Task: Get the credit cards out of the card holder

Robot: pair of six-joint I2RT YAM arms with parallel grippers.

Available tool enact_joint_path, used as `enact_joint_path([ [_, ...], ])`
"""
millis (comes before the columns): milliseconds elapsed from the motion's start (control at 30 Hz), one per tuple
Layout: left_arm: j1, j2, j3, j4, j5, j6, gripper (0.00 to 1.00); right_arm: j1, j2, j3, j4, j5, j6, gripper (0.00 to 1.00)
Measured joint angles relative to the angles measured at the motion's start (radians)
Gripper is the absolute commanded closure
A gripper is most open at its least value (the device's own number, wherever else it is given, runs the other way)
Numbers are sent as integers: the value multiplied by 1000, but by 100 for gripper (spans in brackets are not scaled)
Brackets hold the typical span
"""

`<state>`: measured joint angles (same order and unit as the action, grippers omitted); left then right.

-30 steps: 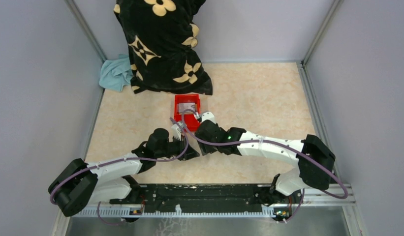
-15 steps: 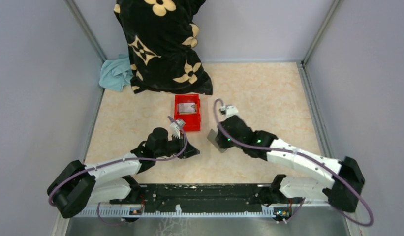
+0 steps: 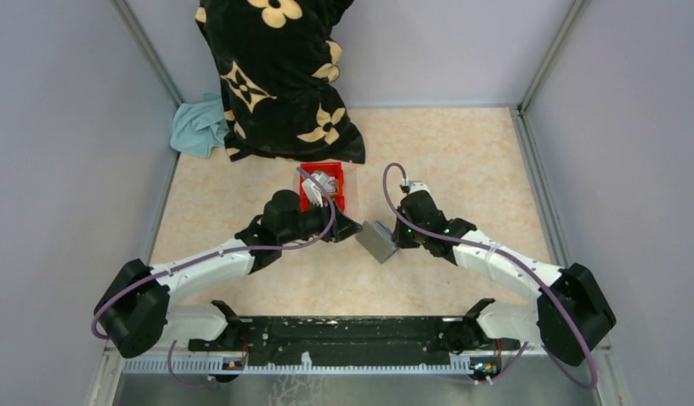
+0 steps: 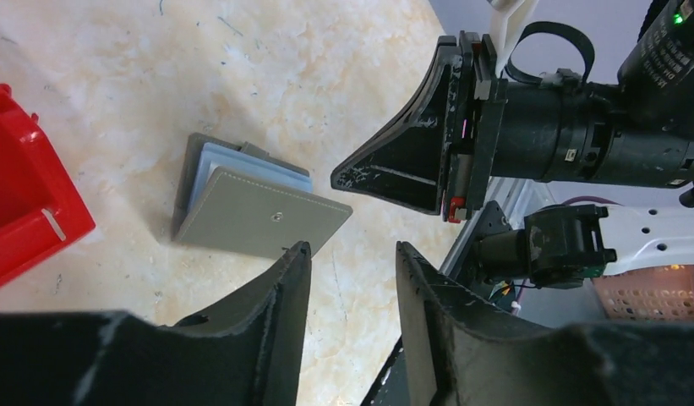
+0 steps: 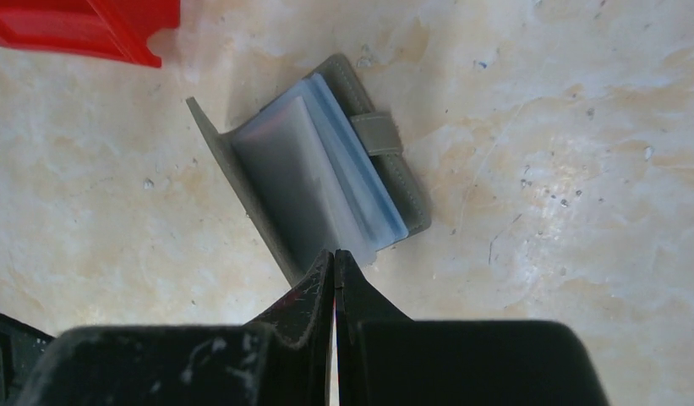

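Observation:
The card holder (image 3: 377, 243) lies part open on the beige table, its grey cover up in the left wrist view (image 4: 259, 216). The right wrist view shows its blue-grey sleeves (image 5: 326, 178) and strap. I cannot make out any credit cards in the sleeves or the bin. My right gripper (image 3: 396, 239) is shut, tips (image 5: 336, 252) at the near edge of the sleeves; whether they pinch a sleeve I cannot tell. My left gripper (image 3: 350, 228) is open just left of the holder, with only table between its fingers (image 4: 350, 247). Opposite it shows the right gripper (image 4: 339, 178).
A red bin (image 3: 339, 196) stands just behind the left gripper, partly covered by that arm; its corner shows in both wrist views (image 4: 22, 203) (image 5: 81, 25). A black flowered cloth (image 3: 275, 76) and a teal rag (image 3: 199, 127) lie at the back left. Grey walls enclose the table.
The right arm has drawn back from the red bin to the holder's right side. The left gripper has pushed forward beside the bin towards the holder, and its jaws have opened wider.

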<state>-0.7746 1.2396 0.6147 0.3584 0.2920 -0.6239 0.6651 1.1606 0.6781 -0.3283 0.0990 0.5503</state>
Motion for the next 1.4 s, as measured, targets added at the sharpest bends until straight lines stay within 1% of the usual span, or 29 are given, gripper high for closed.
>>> enact_joint_path([
  [67, -1, 10, 0, -6, -7, -2, 38, 2, 26, -16, 21, -27, -1, 100],
  [133, -2, 12, -2, -13, -21, -9, 29, 14, 47, -28, 52, -45, 0, 100],
  [167, -2, 11, -3, -15, -25, -9, 26, 25, 54, -34, 67, -49, 1, 100],
  [233, -3, 6, -12, -23, -43, -15, 23, 59, 63, -45, 91, -59, 5, 100],
  [467, -3, -23, -43, -75, -109, -38, 25, 203, 84, -49, 149, -62, 50, 100],
  [600, -3, -23, -43, -88, -121, -53, 26, 243, 129, -49, 188, -63, 66, 100],
  [800, -3, -23, -45, -103, -124, -75, 30, 273, 227, -48, 220, -59, 83, 100],
  [1000, -3, -24, -47, -125, -127, -78, 37, 277, 241, -19, 220, -35, 87, 100],
  [1233, -3, -39, -53, -148, -139, -77, 38, 277, 242, 76, 214, -20, 69, 100],
  [1400, -4, -56, -58, -163, -148, -77, 39, 277, 280, 97, 227, -8, 59, 100],
])
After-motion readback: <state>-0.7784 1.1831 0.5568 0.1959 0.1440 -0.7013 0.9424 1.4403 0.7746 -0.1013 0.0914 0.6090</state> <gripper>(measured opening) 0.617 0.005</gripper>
